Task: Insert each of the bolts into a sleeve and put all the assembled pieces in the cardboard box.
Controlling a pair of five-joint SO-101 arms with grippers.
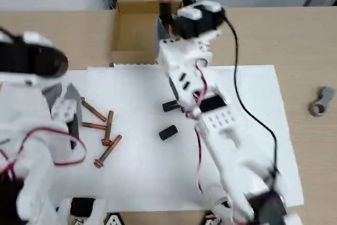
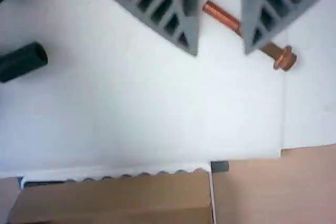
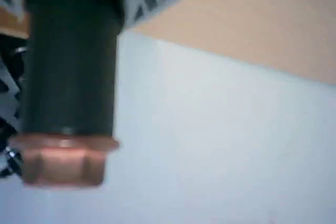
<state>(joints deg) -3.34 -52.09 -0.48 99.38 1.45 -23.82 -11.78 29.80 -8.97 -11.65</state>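
High view: white mat on a tan table. The cardboard box sits at 12 o'clock, just off the mat's far edge, open side up. The right arm runs from 5 o'clock up toward 12, with the right gripper at the box's right-hand wall. Something copper-coloured shows at its tip, too blurred to make out. Four loose bolts, copper, lie scattered close together on the mat at 9 o'clock. The left arm stands just beside them, further out toward 9. Two loose sleeves, black, lie near the mat's centre, a little apart from each other; the one nearer 12 is tucked against the right arm. A grey fitting lies on bare table at 3 o'clock, well apart from everything else. Left wrist view: the left gripper is partly open and holds nothing, its grey ribbed fingers over the mat. Two of the bolts lie across the gap between them, and one flanged head pokes out past a finger. One black sleeve lies off to the side, and the box wall stands just beyond the mat's edge. Right wrist view: the right gripper is clamped on the gripped sleeve, with a bolt head seated against the sleeve's end. Mat and table lie behind.
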